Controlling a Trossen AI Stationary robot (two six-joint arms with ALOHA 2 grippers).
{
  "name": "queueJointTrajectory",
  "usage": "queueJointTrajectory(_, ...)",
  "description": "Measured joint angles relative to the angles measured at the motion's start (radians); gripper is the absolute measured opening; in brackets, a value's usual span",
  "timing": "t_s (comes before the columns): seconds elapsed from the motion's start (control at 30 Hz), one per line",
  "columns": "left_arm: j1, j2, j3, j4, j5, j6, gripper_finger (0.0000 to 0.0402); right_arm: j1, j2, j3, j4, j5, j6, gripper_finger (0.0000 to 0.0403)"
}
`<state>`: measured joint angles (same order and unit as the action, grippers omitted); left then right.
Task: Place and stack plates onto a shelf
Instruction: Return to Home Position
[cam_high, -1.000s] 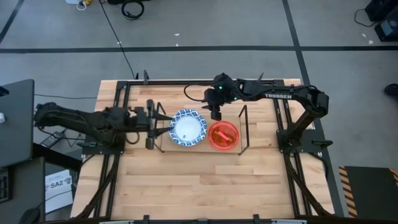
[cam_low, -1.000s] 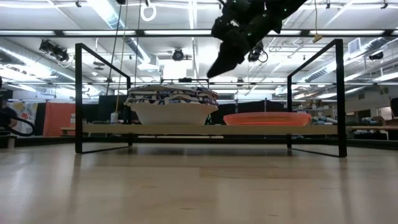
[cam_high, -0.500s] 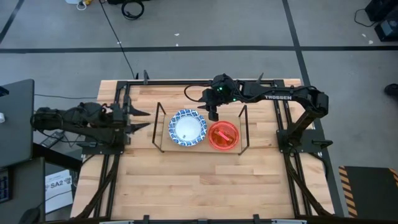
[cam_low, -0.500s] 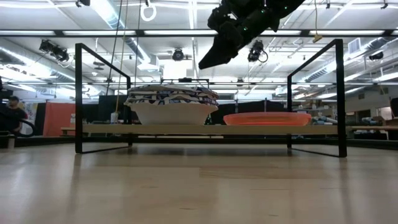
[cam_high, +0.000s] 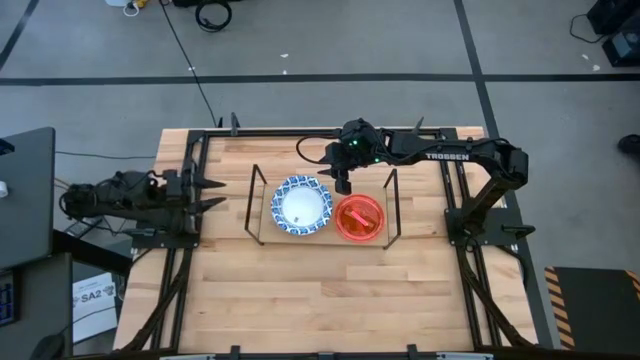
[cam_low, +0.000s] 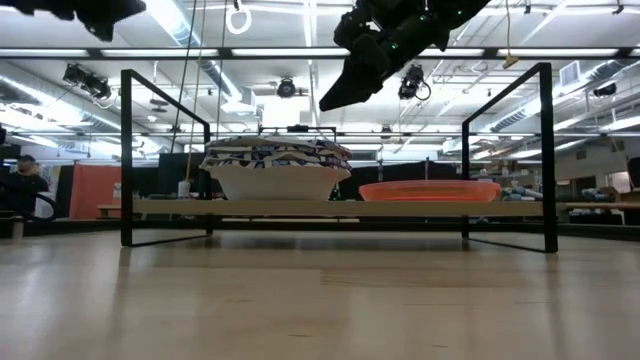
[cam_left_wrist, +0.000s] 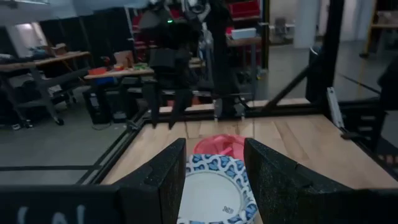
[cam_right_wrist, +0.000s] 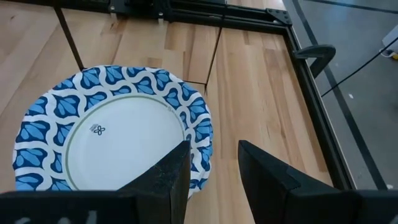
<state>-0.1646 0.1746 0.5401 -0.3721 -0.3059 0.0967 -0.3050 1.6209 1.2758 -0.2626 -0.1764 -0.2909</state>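
Observation:
The shelf (cam_high: 270, 232) is a low light-wood board between two black wire frames; in the low view its edge (cam_low: 340, 208) runs level. On its left part rests a stack of white plates with blue rims (cam_high: 302, 206) (cam_low: 275, 165) (cam_right_wrist: 112, 137) (cam_left_wrist: 214, 193). A red-pink plate (cam_high: 358, 216) (cam_low: 430, 190) (cam_left_wrist: 217, 145) lies flat beside it. My right gripper (cam_high: 343, 182) (cam_low: 335, 100) (cam_right_wrist: 214, 165) hangs open above the shelf's far edge, between the two. My left gripper (cam_high: 210, 193) (cam_left_wrist: 214, 168) is open, high near the table's left side and pointing at the shelf. No green plate shows.
Black rails run along the table's left, right and far edges (cam_high: 330, 132). The near half of the wooden tabletop (cam_high: 320, 300) is bare. The shelf's wire frames (cam_low: 125, 160) (cam_low: 548, 155) stand taller than the plates. A person (cam_low: 25, 185) shows far off in the room.
My left gripper has drawn back from the blue-rimmed stack toward the table's left edge and has sunk a little. My right gripper has lifted a little above the shelf and then kept still. The plates have not moved.

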Motion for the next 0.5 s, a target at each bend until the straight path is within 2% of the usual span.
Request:
queueJointTrajectory(0.23,0.0,-0.169,-0.123,0.007,-0.016,-0.007,0.0169,0.0,0.0,0.0,0.0,0.0,0.0,0.014)
queueJointTrajectory(0.5,0.0,-0.172,-0.224,0.067,-0.015,-0.008,0.0169,0.0,0.0,0.0,0.014,0.0,0.0,0.014)
